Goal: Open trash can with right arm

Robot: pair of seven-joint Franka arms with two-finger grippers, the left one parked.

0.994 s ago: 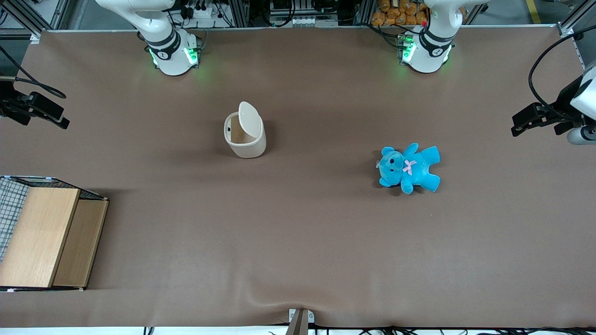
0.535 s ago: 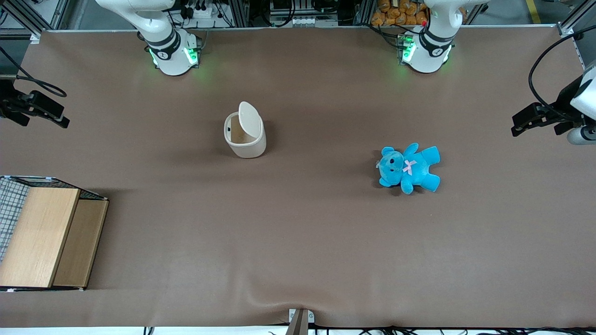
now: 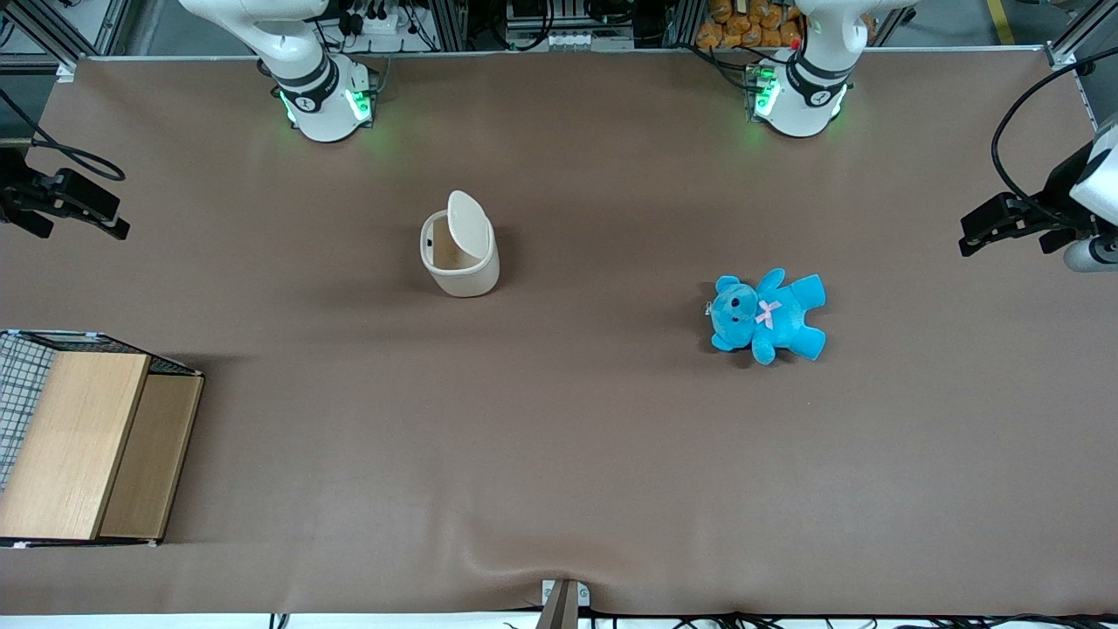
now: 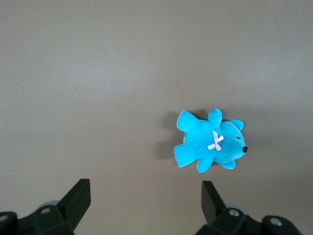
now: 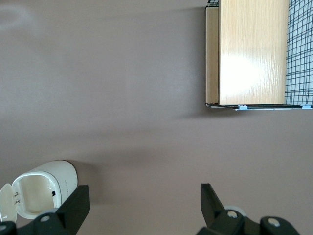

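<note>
**Lid up, tool well clear**

The trash can (image 3: 459, 253) stands upper-centre of the front frame on the counter (image 3: 559, 437), its lid (image 3: 468, 223) already tipped upright. The tool (image 5: 142, 205), fingers apart and empty, hangs high toward the working arm's end, well apart from the can.
</note>
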